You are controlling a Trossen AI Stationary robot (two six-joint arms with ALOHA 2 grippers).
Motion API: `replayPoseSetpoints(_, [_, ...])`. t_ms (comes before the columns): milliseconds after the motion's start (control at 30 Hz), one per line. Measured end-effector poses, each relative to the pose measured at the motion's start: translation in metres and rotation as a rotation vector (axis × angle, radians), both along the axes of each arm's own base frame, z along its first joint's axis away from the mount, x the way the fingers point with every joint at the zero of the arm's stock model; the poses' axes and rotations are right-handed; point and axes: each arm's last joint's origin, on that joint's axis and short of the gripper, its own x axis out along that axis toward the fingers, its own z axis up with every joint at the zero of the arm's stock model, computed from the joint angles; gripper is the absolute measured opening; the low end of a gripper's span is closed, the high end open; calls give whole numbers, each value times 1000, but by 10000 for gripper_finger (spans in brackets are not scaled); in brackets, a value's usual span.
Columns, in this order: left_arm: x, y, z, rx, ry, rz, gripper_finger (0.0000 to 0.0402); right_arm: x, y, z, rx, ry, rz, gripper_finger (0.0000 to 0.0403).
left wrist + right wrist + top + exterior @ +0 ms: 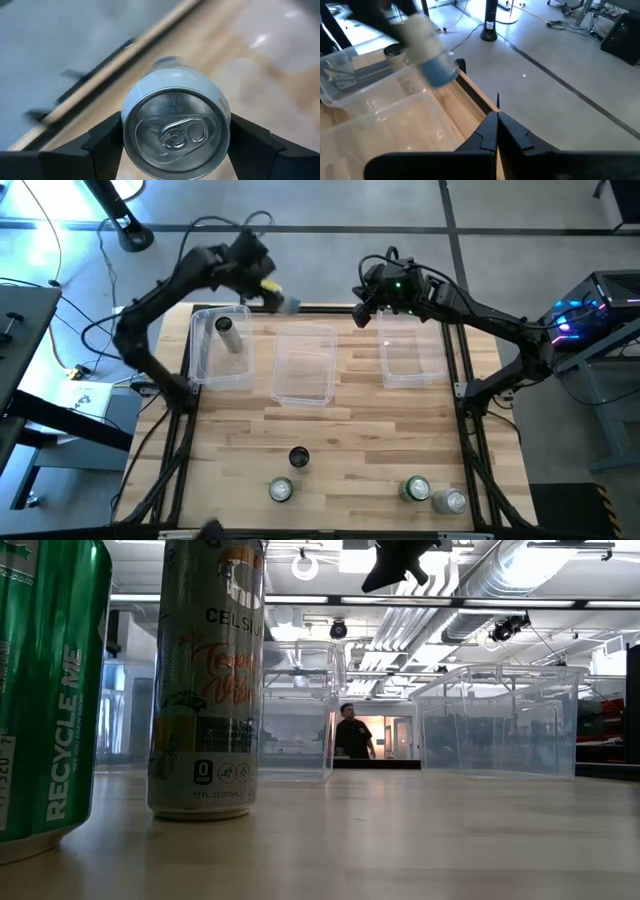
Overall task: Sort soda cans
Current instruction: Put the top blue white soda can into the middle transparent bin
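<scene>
My left gripper [272, 292] is shut on a pale silver and light blue soda can [176, 125], in the air over the table's far edge, between the left bin [218, 348] and the middle bin [305, 365]. The right wrist view shows this can [427, 50] blurred. Another can [224, 328] stands upright inside the left bin. At the near edge a black can [298, 457], two green cans [281, 490] [416, 489] and a silver can [454, 501] stand on the table. My right gripper [497, 117] is shut and empty, above the far edge by the right bin [410, 350]. My left gripper pinches the can between its two fingers [102, 145], one on each side of the wall just below the top rim [128, 114]. The silver top with its pull tab faces back toward the wrist. The can is lifted clear and tilted, its bottom end pointing away and down.
All three clear bins stand in a row along the far half of the table. The low view shows a green can [45, 690] and a tall pale can [205, 680] close by. A person [352, 735] is in the room far behind.
</scene>
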Motion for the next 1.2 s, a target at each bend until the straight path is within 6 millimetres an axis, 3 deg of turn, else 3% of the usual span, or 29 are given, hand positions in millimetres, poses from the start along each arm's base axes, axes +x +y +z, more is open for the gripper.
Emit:
replayPoseSetpoints(167, [16, -58, 16, 12, -70, -137, 276, -1, -2, 1, -2, -6, -7, 0])
replayPoseSetpoints(267, [27, -77, 8, -25, -15, -191, 276, -1, -4, 1, -2, -6, -13, 0])
replayPoseSetpoints(367, [44, -82, -9, -23, 77, -216, 276, -2, -4, 1, -1, -7, -16, 0])
replayPoseSetpoints(567, [72, -62, -51, 5, 293, -209, 276, -2, -4, 0, 13, -16, -17, 0])
replayPoseSetpoints(733, [78, -38, -85, 12, 523, -197, 276, -2, -3, -1, 27, 1, -18, 0])
replayPoseSetpoints(967, [69, -3, -89, 40, 536, -146, 276, -3, -3, -2, 32, 9, -18, 0])
replayPoseSetpoints(1200, [51, 43, -90, 65, 485, -50, 276, -3, -3, -2, 32, 9, -18, 0])
